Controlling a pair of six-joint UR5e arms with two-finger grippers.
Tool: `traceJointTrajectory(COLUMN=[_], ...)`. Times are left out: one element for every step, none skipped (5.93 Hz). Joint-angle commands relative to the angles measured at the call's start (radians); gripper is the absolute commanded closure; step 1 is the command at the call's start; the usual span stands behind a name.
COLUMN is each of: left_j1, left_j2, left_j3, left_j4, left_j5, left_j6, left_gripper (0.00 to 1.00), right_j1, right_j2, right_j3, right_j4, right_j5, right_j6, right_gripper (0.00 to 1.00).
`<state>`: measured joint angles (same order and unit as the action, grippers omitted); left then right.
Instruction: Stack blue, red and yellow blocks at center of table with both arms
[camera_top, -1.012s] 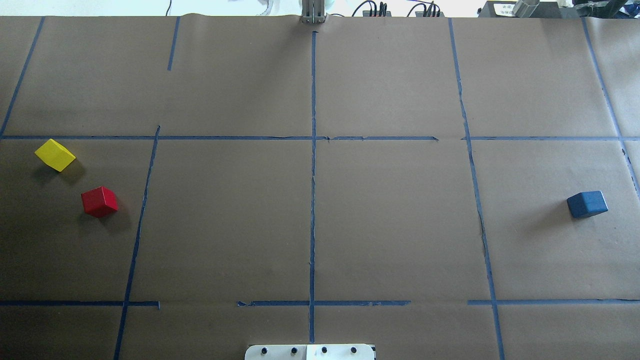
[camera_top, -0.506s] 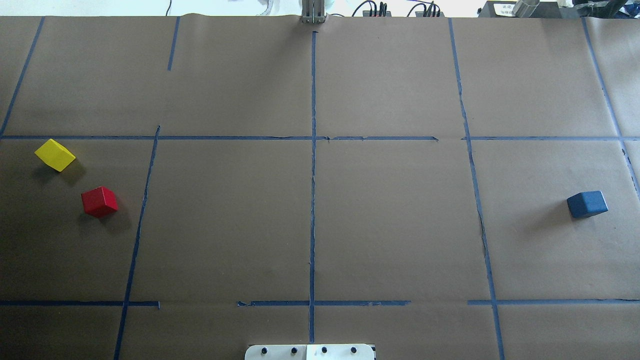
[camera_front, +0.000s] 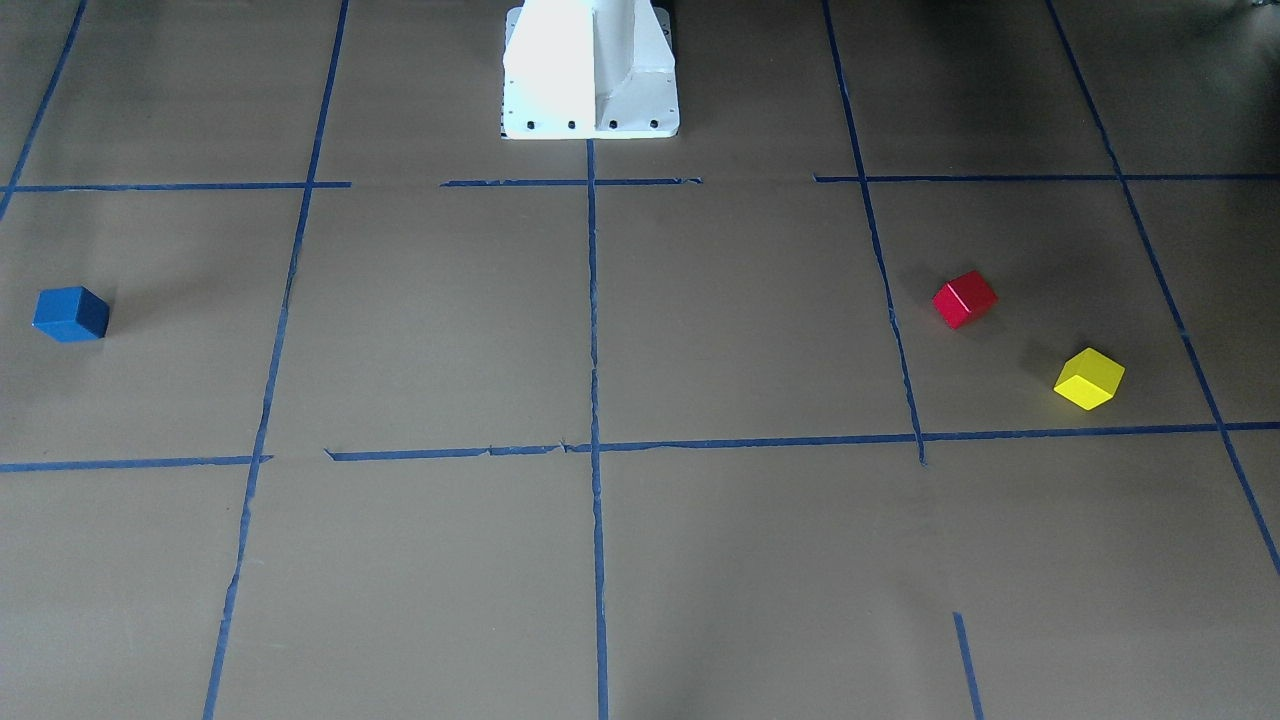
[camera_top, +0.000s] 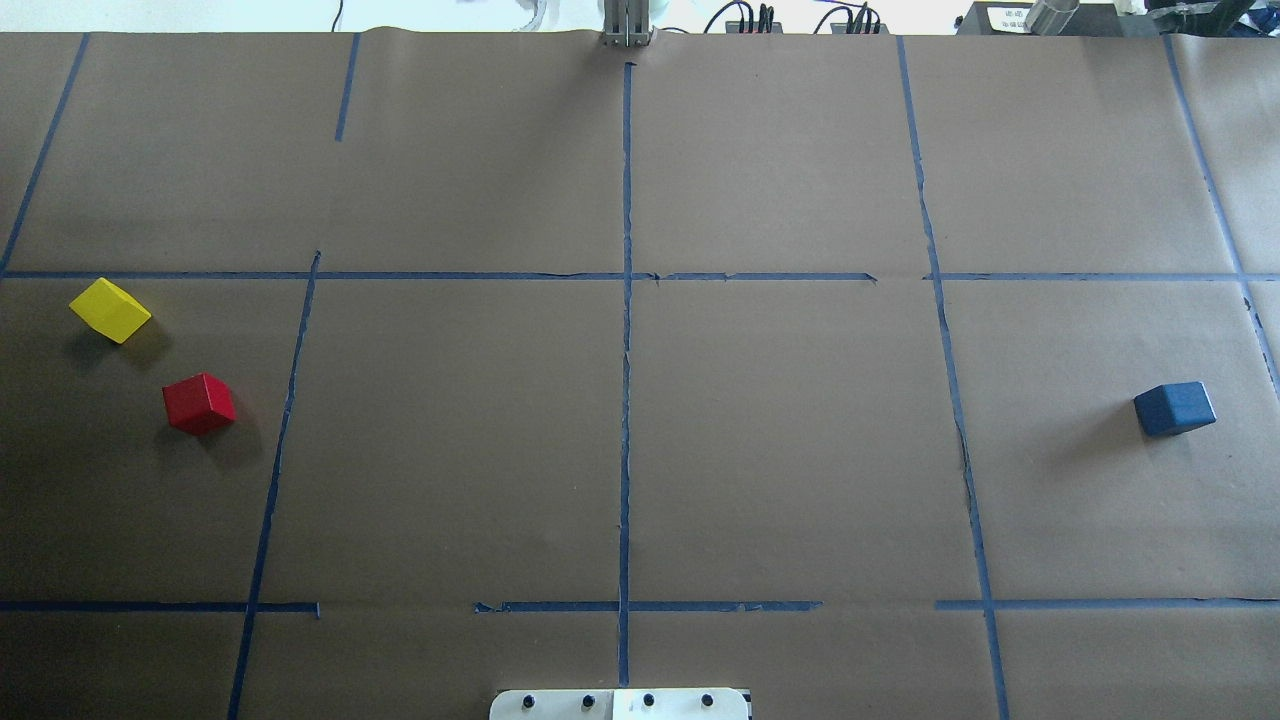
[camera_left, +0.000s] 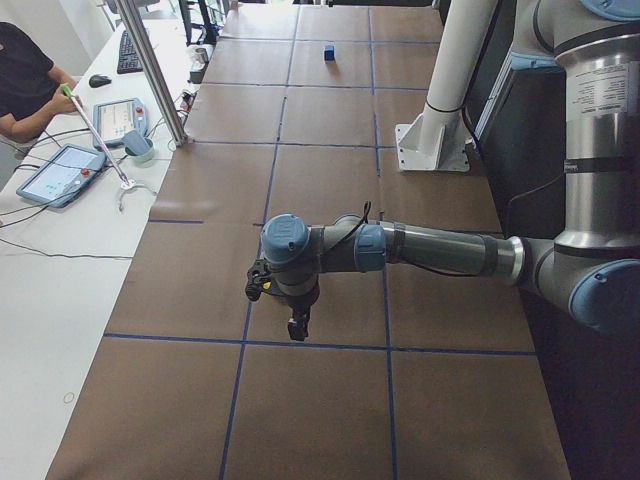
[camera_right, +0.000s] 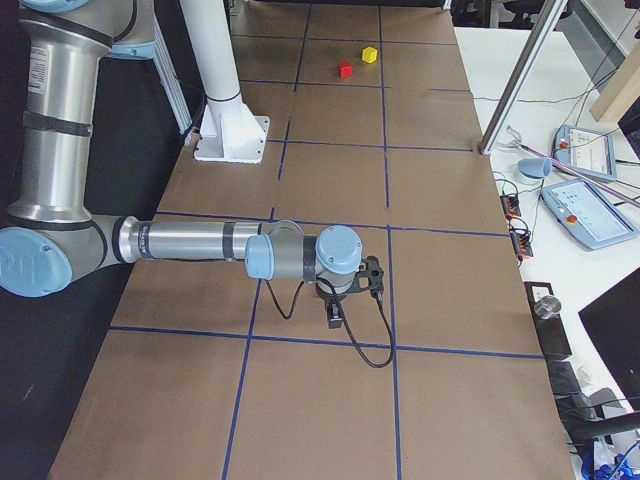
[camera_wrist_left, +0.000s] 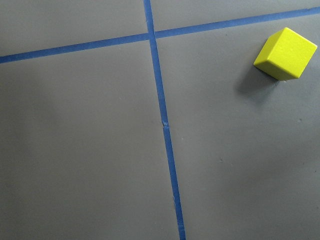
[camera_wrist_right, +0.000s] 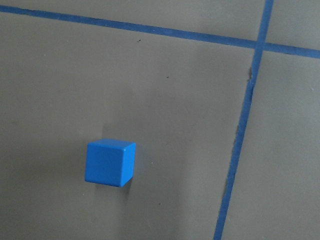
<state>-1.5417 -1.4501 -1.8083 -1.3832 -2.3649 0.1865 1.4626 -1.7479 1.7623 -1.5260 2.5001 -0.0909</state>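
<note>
On the matte brown tape-gridded table (camera_top: 800, 450), a glossy yellow cube (camera_top: 110, 310) and glossy red cube (camera_top: 199, 403) sit near each other at the overhead view's far left, a glossy blue cube (camera_top: 1175, 408) far right — how wide the black left gripper (camera_left: 297, 325) and right gripper (camera_right: 335, 318) stand, I cannot tell.

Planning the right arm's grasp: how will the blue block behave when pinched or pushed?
The blue block looks rigid and flat-faced, so it should slide, not roll. Its smooth faces may slip in a pinch. Resting flat on the table, it seems unlikely to tip.
</note>
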Motion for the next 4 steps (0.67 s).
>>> traceJointTrajectory(left_j1=[-0.001, -0.002, -0.002, -0.002], left_j2=[0.0, 0.0, 0.0, 0.0], left_j3=[-0.003, -0.005, -0.005, -0.005], left_j4=[0.0, 0.0, 0.0, 0.0], left_j5=[-0.005, -0.004, -0.004, -0.004], left_j6=[-0.004, -0.004, -0.004, -0.004], left_gripper=[0.0, 0.0, 0.0, 0.0], right_j1=[-0.141, -0.241, -0.301, -0.355], right_j2=[0.011, 0.014, 0.014, 0.014], right_j3=[-0.038, -0.038, -0.041, -0.059], right_j4=[0.186, 0.355, 0.418, 0.421], right_j5=[-0.026, -0.129, -0.167, -0.209], right_j6=[0.283, 0.512, 0.618, 0.622], right_gripper=[0.0, 0.0, 0.0, 0.0])
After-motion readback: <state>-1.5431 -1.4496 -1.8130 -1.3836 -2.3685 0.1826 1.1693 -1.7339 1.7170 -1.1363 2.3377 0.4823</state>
